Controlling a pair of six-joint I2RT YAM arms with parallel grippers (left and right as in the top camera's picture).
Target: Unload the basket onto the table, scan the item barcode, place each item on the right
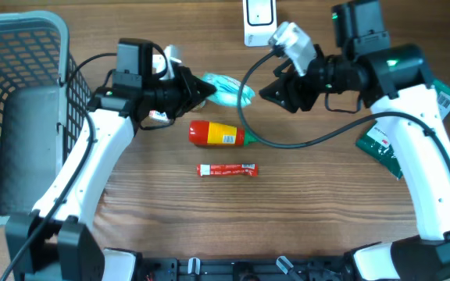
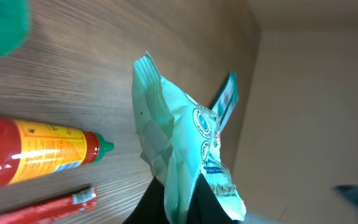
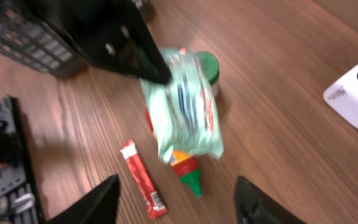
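Now green pkt (image 1: 229,90) pinched in L pincer (image 1: 208,90) tips.

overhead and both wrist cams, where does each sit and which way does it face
Overhead: fixed above the table, looking straight down; left arm and right arm show.
Left wrist: on the left arm, looking along the tabletop; left gripper shut on the green packet.
Right wrist: on the right arm, looking down toward the left arm; right gripper open at the bottom edge.
Shared: all three show the packet, red bottle and red sachet.
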